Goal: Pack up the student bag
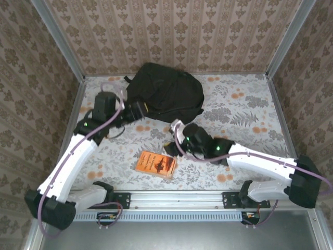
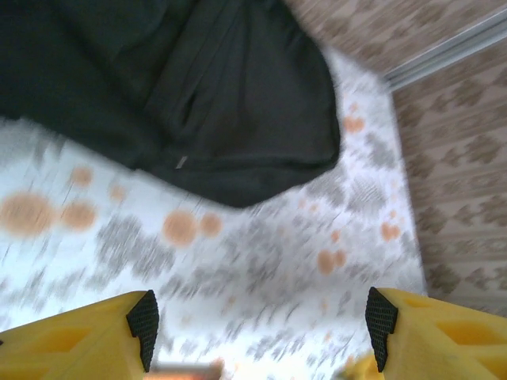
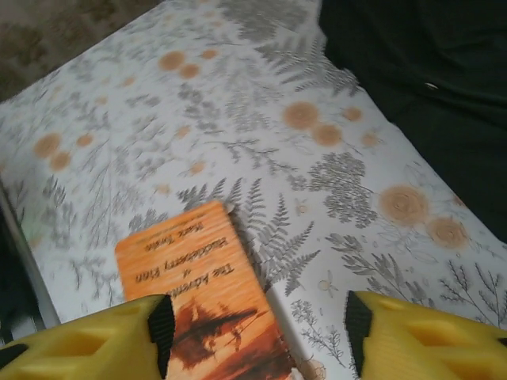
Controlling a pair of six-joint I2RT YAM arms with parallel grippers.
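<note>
The student bag [image 1: 164, 91] is a large black soft backpack lying flat at the back of the table; it also fills the top of the left wrist view [image 2: 198, 87] and the upper right corner of the right wrist view [image 3: 428, 87]. My left gripper [image 1: 138, 110] hovers by the bag's near left edge, open [image 2: 261, 328], with only tablecloth between its fingers. An orange paperback book [image 1: 156, 164] lies flat near the front middle. My right gripper [image 1: 171, 148] is open [image 3: 260, 332] well above the book's [image 3: 198, 293] far end, holding nothing.
The table carries a white cloth [image 1: 244, 112] printed with grey ferns and orange flowers. Metal frame posts and patterned walls [image 1: 171, 31] close in the back and both sides. A metal rail [image 1: 177, 200] runs along the front edge between the arm bases.
</note>
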